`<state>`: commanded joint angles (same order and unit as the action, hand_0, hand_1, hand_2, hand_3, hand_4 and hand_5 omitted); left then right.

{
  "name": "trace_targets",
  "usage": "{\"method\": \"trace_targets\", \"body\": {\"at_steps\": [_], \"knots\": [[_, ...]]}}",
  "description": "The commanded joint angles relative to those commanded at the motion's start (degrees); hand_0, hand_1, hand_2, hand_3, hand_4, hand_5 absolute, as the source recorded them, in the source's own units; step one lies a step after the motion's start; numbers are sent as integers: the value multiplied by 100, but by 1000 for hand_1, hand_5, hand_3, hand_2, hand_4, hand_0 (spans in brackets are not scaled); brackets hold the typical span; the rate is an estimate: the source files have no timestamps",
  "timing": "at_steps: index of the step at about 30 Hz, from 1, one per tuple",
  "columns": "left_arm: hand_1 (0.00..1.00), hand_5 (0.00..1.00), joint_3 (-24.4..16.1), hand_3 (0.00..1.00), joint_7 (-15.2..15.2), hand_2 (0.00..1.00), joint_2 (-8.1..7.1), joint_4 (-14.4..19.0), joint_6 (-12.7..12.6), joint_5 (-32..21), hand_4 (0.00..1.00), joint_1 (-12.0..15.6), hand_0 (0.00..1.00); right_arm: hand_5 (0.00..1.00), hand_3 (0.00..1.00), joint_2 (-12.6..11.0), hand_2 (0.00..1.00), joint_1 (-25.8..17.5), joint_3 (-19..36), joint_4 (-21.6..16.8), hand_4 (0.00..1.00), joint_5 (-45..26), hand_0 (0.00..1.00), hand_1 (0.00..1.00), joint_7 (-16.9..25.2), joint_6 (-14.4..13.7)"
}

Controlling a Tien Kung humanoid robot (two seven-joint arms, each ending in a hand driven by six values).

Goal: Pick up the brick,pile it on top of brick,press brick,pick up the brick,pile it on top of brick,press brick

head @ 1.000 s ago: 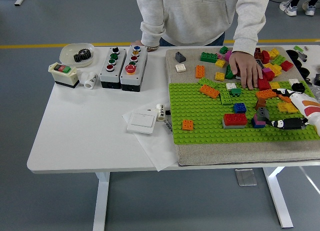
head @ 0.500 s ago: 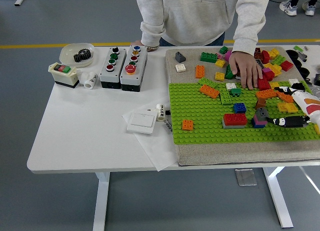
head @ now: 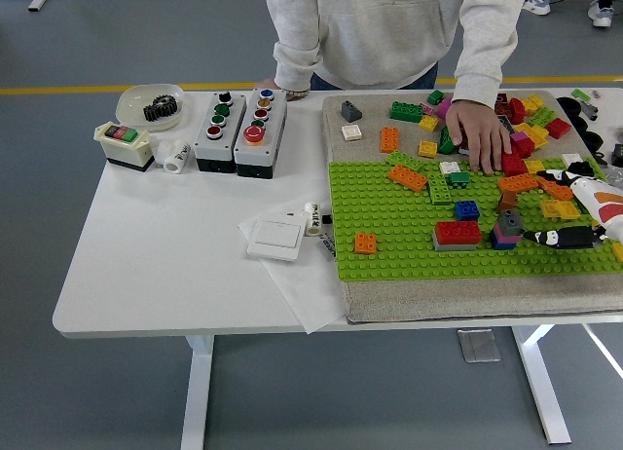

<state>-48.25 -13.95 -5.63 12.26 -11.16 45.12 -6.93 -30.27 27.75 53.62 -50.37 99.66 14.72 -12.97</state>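
Reaching over the green baseplate (head: 409, 231), right hand (head: 574, 238); finger spread unclear; nothing visibly held

Bricks (head: 458, 234) on baseplate (head: 389, 216)

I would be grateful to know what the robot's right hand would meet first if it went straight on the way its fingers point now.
Probably the small stacked brick, grey and purple over blue, standing just left of the right hand on the green baseplate. Beyond it stands the red brick on grey. Depth is uncertain from this view.
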Motion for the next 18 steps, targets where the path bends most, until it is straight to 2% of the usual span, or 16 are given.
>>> {"method": "trace_targets", "body": {"at_steps": [5, 11, 17, 18], "knots": [[799, 642, 0, 675, 2, 790, -2, -1, 3, 1, 766, -5, 763, 356, 895, -28, 864, -35, 32, -38, 998, -9, 945, 856, 20, -5], [799, 644, 9, 676, 4, 789, -4, -1, 6, 0, 767, -4, 763, 355, 896, -48, 870, -149, 281, -231, 998, 212, 946, 857, -89, 115], [800, 642, -13, 676, 9, 789, -8, -6, 12, 27, 767, 5, 764, 353, 901, -140, 873, -504, 871, -889, 998, 479, 940, 864, -211, 315], [800, 642, -17, 676, 7, 789, -9, -6, 13, 36, 768, 8, 764, 326, 890, -149, 862, -540, 927, -972, 998, 482, 866, 839, -234, 359]]}}
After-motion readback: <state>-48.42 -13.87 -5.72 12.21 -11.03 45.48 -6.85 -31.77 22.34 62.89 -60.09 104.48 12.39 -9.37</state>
